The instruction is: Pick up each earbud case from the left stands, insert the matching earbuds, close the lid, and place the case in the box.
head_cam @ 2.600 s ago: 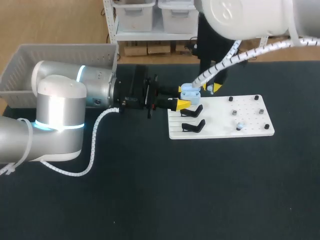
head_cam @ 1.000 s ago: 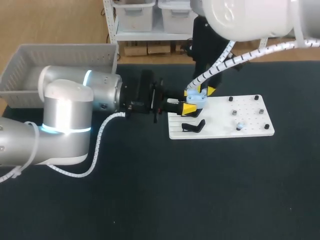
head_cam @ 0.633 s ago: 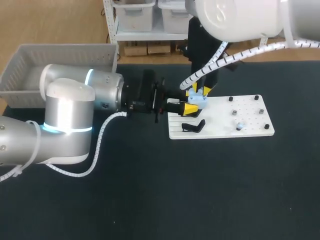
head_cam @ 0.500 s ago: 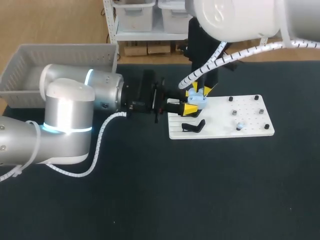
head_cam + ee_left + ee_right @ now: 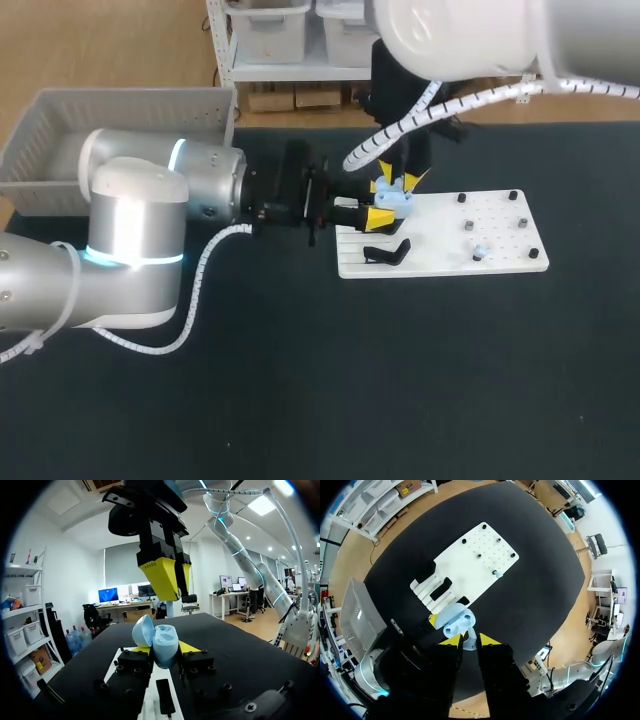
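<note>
- When seen from above, the left pincer (image 5: 372, 210) comes in from the left side. It grips the small blue case (image 5: 396, 198) from two sides.
- The case is held over the left end of the white board (image 5: 450, 262), which lies on the dark table (image 5: 400, 380).
- The right pincer (image 5: 400, 178) hangs just behind and above the case, with its yellow tips pointing down.
- A black stand (image 5: 385, 252) sits on the board just in front of the case.
- A second earbud (image 5: 480, 252) rests on the right part of the board.
- A grey box (image 5: 120, 110) stands at the far left of the table.
- From the left wrist, the case (image 5: 166, 645) has its lid open and tipped to one side.
- The bottom half of the case is pinched between the left pincer (image 5: 165, 651), with a yellow finger on each side.
- The right pincer (image 5: 175, 591) hangs just above the open case.
- From the right wrist, the right pincer (image 5: 468, 642) is closed on a tiny blue earbud (image 5: 469, 639).
- The open case (image 5: 454, 620) is just ahead of its fingers. It is hard to tell if the earbud touches the case.
- Past the case lie the white board (image 5: 470, 565) and a black stand (image 5: 441, 589). The grey box (image 5: 357, 615) is off to one side.
</note>
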You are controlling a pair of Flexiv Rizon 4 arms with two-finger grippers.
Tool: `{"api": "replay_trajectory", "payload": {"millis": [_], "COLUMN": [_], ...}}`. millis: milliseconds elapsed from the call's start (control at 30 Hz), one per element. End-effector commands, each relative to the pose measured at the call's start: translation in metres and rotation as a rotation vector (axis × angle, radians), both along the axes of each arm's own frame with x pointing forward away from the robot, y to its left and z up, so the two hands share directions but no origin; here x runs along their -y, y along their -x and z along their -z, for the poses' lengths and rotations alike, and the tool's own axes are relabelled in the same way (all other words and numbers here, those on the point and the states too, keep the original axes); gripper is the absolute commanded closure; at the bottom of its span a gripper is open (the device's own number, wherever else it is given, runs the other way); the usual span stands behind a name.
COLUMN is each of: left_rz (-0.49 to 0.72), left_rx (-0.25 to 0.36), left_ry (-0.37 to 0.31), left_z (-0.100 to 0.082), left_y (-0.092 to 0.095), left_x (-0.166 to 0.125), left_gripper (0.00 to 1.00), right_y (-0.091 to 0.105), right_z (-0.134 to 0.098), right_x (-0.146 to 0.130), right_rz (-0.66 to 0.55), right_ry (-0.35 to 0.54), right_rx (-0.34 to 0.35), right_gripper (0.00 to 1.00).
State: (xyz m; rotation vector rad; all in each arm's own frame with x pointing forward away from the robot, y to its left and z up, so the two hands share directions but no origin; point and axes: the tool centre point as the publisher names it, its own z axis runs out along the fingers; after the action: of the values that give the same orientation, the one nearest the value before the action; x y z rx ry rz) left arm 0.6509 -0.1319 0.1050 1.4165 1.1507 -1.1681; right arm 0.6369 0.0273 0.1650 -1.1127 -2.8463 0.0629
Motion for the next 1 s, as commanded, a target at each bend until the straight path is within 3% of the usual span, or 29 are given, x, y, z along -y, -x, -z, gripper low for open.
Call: {"api": "replay_trajectory", "payload": {"millis": [33, 1000], "left_rz": [-0.002, -0.002], "left_rx": [0.002, 0.002], "left_ry": [0.003, 0.003], "left_z": [0.001, 0.001], "left_y": [0.0, 0.0], "left_x": [0.0, 0.0], "left_gripper": [1.0, 1.0], "right_y": [-0.001, -0.004], "right_z": [0.001, 0.012], "right_x": [-0.001, 0.0], "right_rz": [0.013, 0.074], "right_ry": [0.002, -0.021], "right_rx": [-0.01, -0.037], "right_gripper": [1.0, 1.0]}}
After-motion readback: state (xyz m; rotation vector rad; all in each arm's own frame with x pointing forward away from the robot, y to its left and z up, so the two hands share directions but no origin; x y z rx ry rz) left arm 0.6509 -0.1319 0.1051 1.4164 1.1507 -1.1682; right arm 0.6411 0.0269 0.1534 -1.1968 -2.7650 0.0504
